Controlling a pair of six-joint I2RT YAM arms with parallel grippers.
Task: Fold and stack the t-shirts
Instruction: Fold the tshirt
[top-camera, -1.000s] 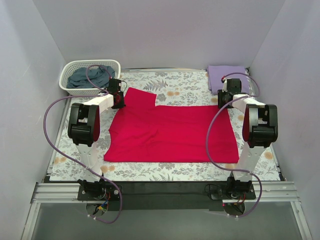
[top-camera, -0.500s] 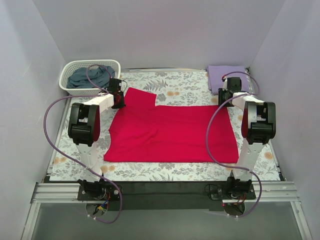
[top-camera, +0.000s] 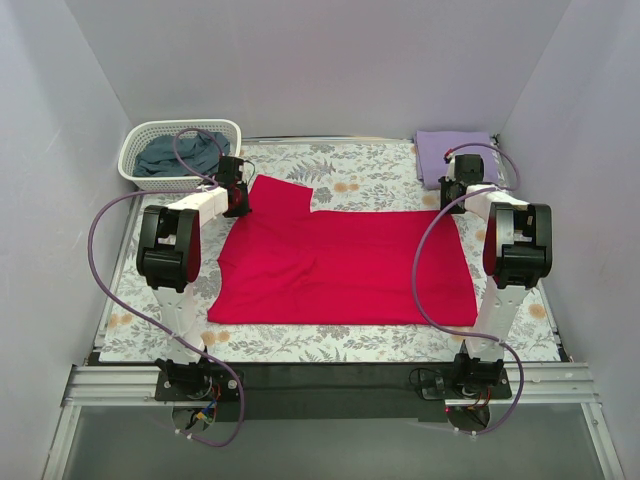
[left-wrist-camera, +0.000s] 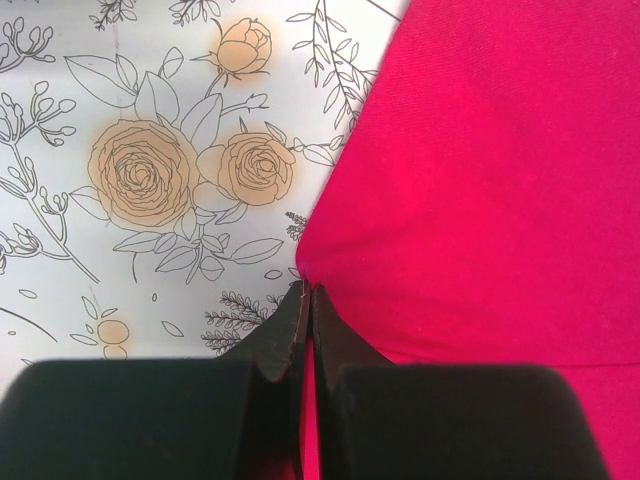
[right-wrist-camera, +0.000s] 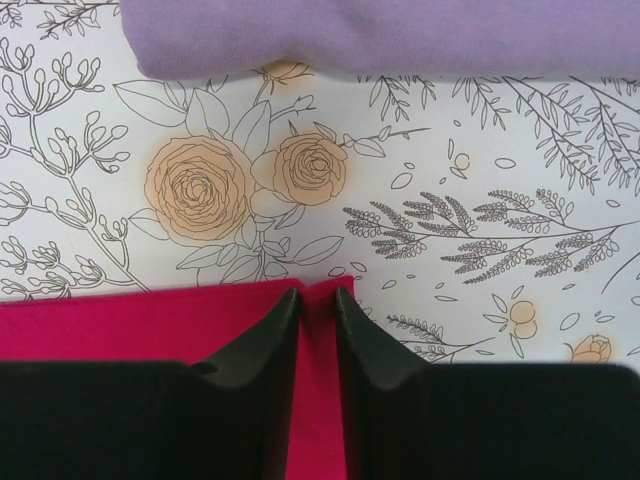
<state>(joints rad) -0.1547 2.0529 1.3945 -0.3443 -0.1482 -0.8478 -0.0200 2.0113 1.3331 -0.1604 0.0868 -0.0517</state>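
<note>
The crimson red t-shirt (top-camera: 340, 265) lies spread flat on the floral table cover. My left gripper (top-camera: 238, 204) is at the shirt's far left corner, shut on the cloth edge (left-wrist-camera: 480, 180) with its fingertips (left-wrist-camera: 305, 292) pressed together. My right gripper (top-camera: 453, 198) is at the far right corner. Its jaws (right-wrist-camera: 318, 292) stand narrowly apart with red cloth (right-wrist-camera: 130, 325) pinched between them. The lavender t-shirt (top-camera: 455, 150) lies folded at the back right, just beyond the right gripper (right-wrist-camera: 380, 35). The slate blue-grey t-shirt (top-camera: 180, 155) sits crumpled in the basket.
A white laundry basket (top-camera: 135, 150) stands at the back left corner, close behind the left gripper. Pale walls enclose the table on three sides. The floral cover (top-camera: 370, 175) shows along the far and near edges of the red shirt.
The right arm has shifted slightly back and to the right at the shirt's corner. The left arm and the shirt have not visibly moved.
</note>
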